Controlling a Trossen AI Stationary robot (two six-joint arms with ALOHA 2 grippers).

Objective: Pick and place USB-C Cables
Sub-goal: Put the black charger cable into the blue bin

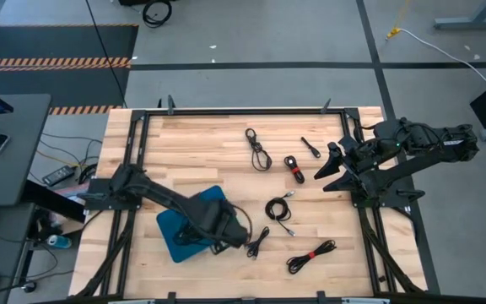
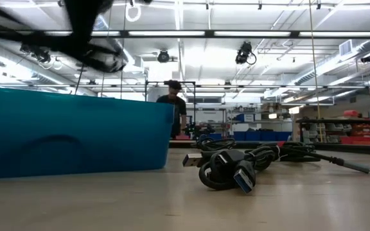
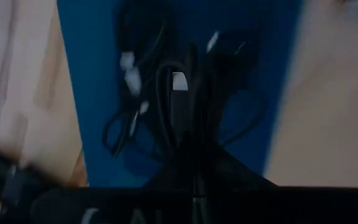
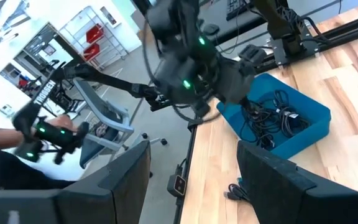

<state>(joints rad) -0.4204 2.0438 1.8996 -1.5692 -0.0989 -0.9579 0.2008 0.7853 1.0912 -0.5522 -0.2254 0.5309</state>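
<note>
The wooden table (image 1: pixel 226 135) carries a blue tray (image 1: pixel 174 228) near its front edge, left of centre, with several black USB-C cables (image 4: pixel 272 121) heaped inside. The left gripper (image 1: pixel 226 235) hangs over the tray's right side, its fingers clenched, seemingly on a cable (image 3: pixel 179 102) dangling above the tray, though the blurred wrist view leaves this uncertain. The right gripper (image 1: pixel 332 169) waits by the right edge, fingers spread and empty. Loose cables (image 1: pixel 278 209) lie scattered across the middle and front right.
</note>
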